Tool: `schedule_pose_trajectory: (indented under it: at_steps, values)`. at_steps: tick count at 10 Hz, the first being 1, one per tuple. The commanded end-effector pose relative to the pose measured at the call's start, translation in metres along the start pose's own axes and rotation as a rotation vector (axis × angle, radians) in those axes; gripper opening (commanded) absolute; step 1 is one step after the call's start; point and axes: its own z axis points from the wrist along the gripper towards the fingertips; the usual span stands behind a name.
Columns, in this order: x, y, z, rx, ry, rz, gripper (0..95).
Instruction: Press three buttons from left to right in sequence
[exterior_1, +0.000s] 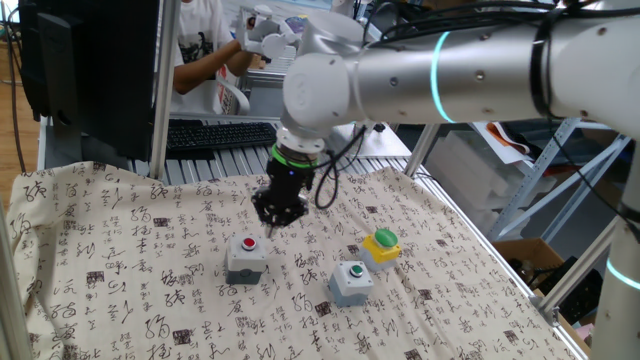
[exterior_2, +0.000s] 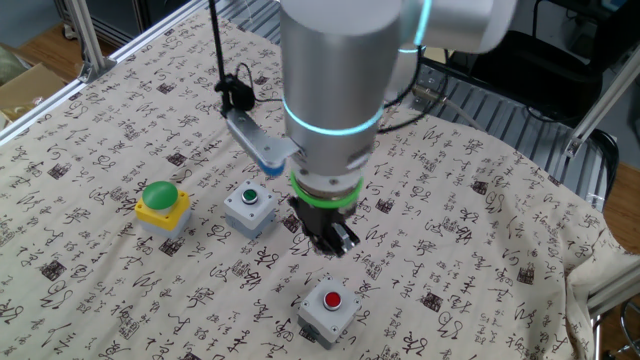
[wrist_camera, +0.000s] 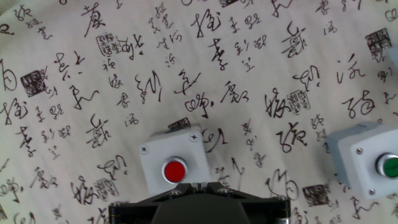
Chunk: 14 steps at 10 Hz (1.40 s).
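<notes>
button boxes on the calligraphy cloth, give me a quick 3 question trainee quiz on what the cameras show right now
1. Multiple choice: which box does the gripper hang nearest?
A. the grey box with the red button
B. the grey box with the green button
C. the yellow box with the domed cap

2. True or false: the gripper's fingers are spread wide open.

3. Fill in: in the hand view, the red button shows just ahead of the fingers, and the box at the right edge has a ____ button.

Key
1. A
2. False; they are shut, and nothing is held.
3. green
</notes>
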Motion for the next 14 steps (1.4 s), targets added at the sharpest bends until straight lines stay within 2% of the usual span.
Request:
schedule_pose_trajectory:
  at_steps: [1,6,14]
  values:
    - [-0.003,0.007,0.003,-0.004,0.0,0.003,0.0]
    - [-0.007,0.025,0.012,-0.011,-0.002,0.017,0.0]
    - [-0.012,0.03,0.017,-0.01,-0.006,0.017,0.0]
